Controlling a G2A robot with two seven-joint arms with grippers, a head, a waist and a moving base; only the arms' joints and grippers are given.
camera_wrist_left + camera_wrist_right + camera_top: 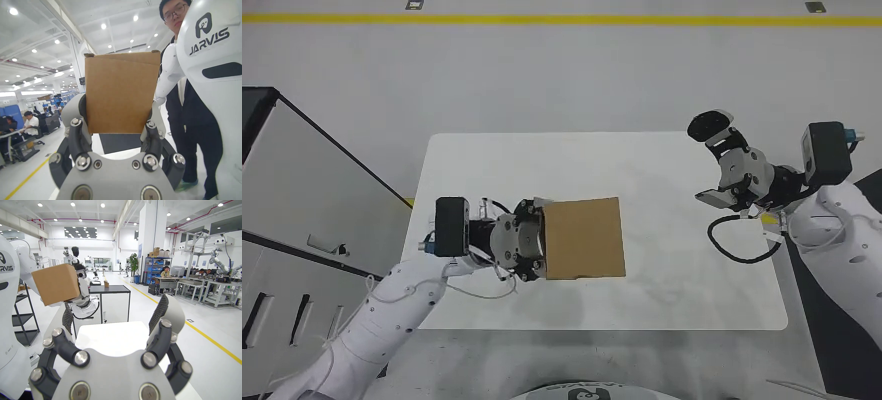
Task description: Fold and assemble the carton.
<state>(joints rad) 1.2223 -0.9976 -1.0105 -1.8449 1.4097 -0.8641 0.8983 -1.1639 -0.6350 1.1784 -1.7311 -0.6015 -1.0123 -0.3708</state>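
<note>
A brown cardboard carton (584, 238), closed into a box shape, hangs above the white table (692, 290) near its middle. My left gripper (539, 240) is shut on the carton's left end; in the left wrist view the carton (121, 91) sits clamped between both fingers (83, 108). My right gripper (720, 135) is held up over the table's far right corner, apart from the carton, and stands open with nothing between its fingers (160, 311). From the right wrist view the carton (56, 286) shows lifted off the table in the other arm's grip.
A grey cabinet (292, 200) stands against the table's left side. A yellow floor line (562, 18) runs behind the table. A black cable (737, 245) loops over the table's right edge. A person (179, 94) stands behind the robot.
</note>
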